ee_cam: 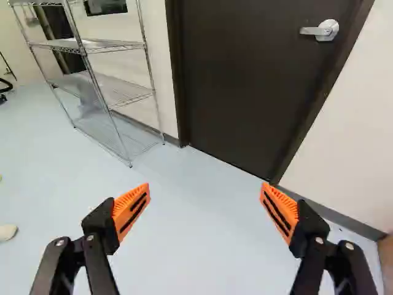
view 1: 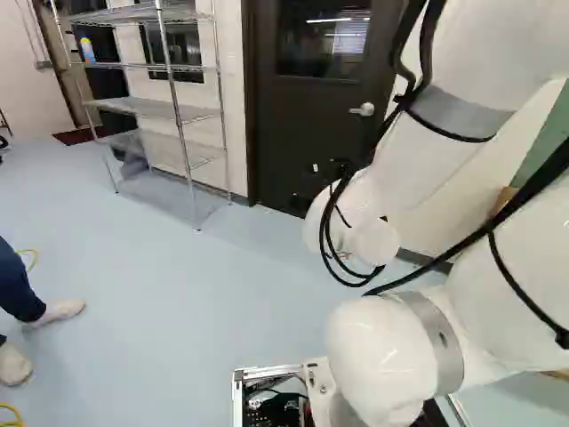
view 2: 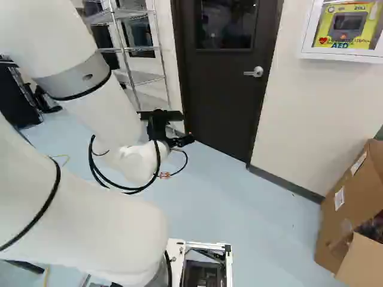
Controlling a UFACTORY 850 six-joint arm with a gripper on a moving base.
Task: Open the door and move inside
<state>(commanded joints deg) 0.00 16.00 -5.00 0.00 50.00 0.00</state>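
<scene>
Dark-brown door (ee_cam: 239,86) was shut, ahead of & well apart from gripper (view 2: 187,127); metal handle (ee_cam: 327,29) sat on side nearest wall box (view 2: 341,55). Orange-padded fingers (ee_cam: 131,209) were spread wide. Wire rack (ee_cam: 116,92) stood near door's opp. side.

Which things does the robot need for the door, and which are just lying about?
For the job:
Dark brown rectangular door
Silver metal lever handle
Black gripper with orange pads

Just there:
Tall silver wire shelves
Open brown cardboard box
Boxy white wall case
</scene>
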